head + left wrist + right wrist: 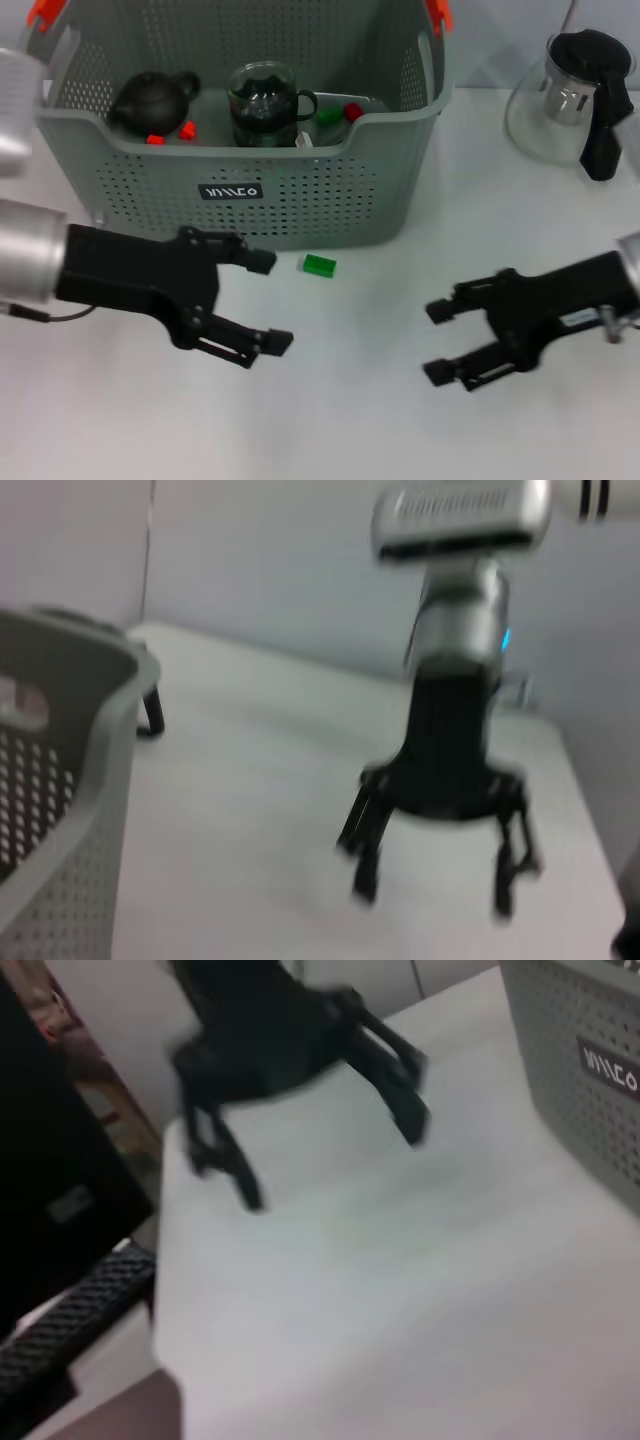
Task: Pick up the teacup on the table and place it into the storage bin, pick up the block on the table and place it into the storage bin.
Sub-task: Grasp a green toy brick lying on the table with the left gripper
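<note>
Over the near left of the white table (350,420), the left gripper (268,302) hangs with its two black fingers spread wide and nothing between them, one fingertip close to the front wall of the storage bin (300,190) and the other nearer the robot. Just right of the upper fingertip lies the green block (320,265) on the table, a little in front of the bin and touching neither it nor the gripper. Across the near right, the right gripper (436,341) is likewise spread wide and empty, its fingers pointing left toward the middle of the table, well apart from the block. The bin stands at the far left, grey and perforated, with orange clips at its handles and a black label with white lettering on its front. Inside it sit a dark teapot (152,100) on the left and a glass teacup (265,105) with a dark handle in the middle; small red pieces (187,129) lie by the teapot, and red and green bits to the right of the cup are partly hidden behind the bin's front rim. At the far right stands a glass pitcher (570,100) with a black lid and handle, its right side cut off by the picture's edge. Both wrist views are blurred: the left one shows the right gripper (432,900) over the table beside the bin's wall (60,810), the right one the left gripper (330,1155) and the bin's label, with a dark area beyond the table's edge too unclear to name.
</note>
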Robot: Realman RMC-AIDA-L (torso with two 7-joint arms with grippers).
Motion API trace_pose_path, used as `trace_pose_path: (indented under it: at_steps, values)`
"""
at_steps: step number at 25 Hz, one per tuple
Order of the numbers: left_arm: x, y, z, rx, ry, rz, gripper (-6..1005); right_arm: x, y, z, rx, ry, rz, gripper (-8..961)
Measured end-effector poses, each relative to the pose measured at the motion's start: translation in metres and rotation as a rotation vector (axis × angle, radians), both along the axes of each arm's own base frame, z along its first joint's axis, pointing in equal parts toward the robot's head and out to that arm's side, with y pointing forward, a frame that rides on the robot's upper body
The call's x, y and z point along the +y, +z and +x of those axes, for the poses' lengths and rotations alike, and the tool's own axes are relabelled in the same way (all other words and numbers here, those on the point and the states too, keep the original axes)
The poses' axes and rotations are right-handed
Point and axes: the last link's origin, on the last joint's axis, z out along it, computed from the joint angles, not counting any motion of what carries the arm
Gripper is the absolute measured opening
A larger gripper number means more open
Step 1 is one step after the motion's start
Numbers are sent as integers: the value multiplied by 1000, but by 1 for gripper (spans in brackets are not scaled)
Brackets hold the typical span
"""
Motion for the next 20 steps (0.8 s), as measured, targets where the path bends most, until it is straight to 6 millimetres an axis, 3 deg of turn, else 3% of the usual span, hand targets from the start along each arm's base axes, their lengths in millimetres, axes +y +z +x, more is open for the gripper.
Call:
trace_pose_path:
  at_steps: [8,20]
  values:
    - [27,-38,20,185,-104,-20,966,-13,28,14,11,-89,-77,908]
    - [54,-83,36,547,-327,27,965,-8,40,17,72,-204,-25,907]
